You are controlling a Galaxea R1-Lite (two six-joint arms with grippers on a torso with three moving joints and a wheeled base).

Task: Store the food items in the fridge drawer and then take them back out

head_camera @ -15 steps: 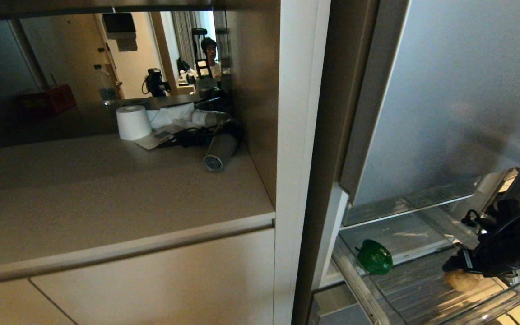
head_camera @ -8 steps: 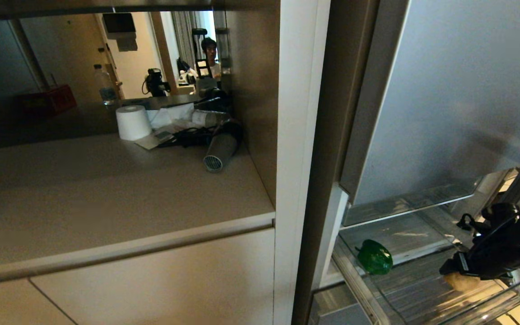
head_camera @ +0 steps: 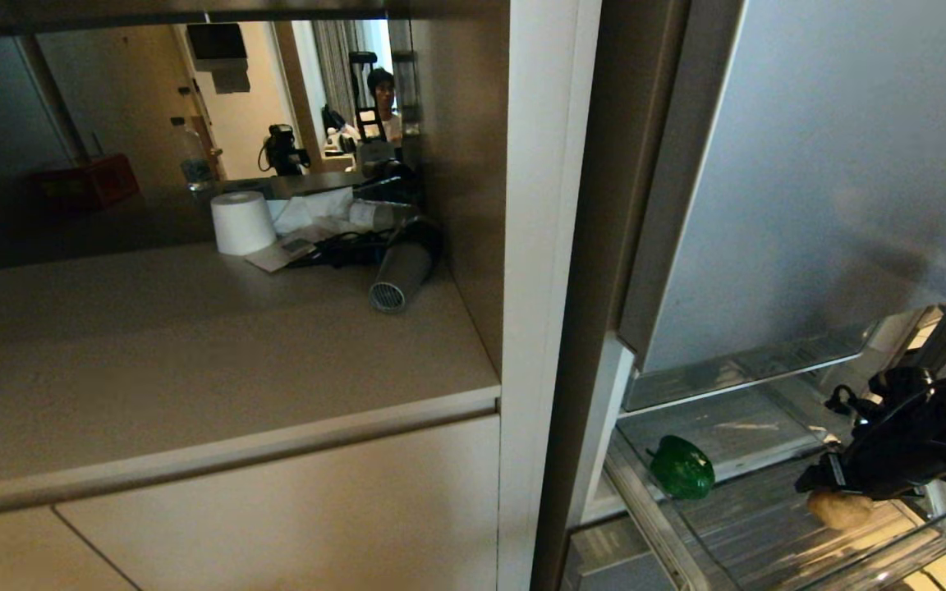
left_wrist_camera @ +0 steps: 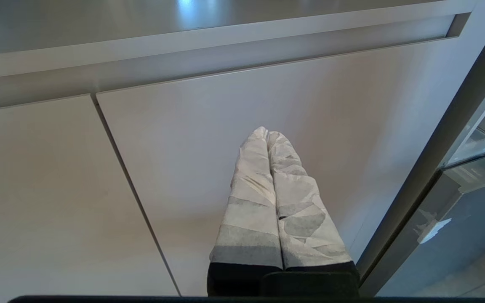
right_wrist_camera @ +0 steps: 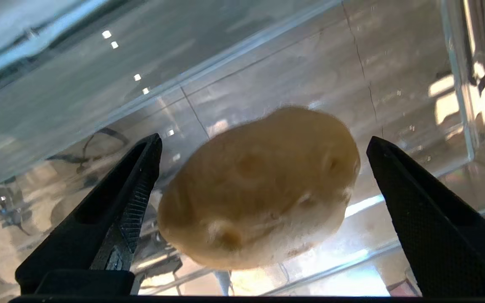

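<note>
Beige kitchen cabinetry is filling the left of the head view, with a silver fridge standing open on the right. Low in the lower right of that frame, the potato (head_camera: 841,509) is lying on the ribbed floor of the clear fridge drawer (head_camera: 686,538), which is pulled out. The right gripper (head_camera: 851,492) is hanging just above it, its jaws spread wide on either side of the potato with clear gaps on both sides, gripping nothing. From the right wrist view the potato (right_wrist_camera: 259,189) is sitting between the two black fingers (right_wrist_camera: 116,198), slightly nearer one than the other.

The green pepper (head_camera: 681,467) is resting further left in the same drawer, well apart from the potato and near the drawer's left wall.

I cannot tell from this moment alone whether the potato is being set down or about to be picked up. If it is a pick-up, the jaws should be centring over the widest part of the potato, sinking until the fingers straddle its middle, and closing gently, since the rounded skin could be rolling on the ribs. If it is a release, a straight lift clear of the drawer's front wall is what matters.

The left gripper (left_wrist_camera: 267,139) is idling with its wrapped jaws pressed together, facing a cabinet door (left_wrist_camera: 183,147).
</note>
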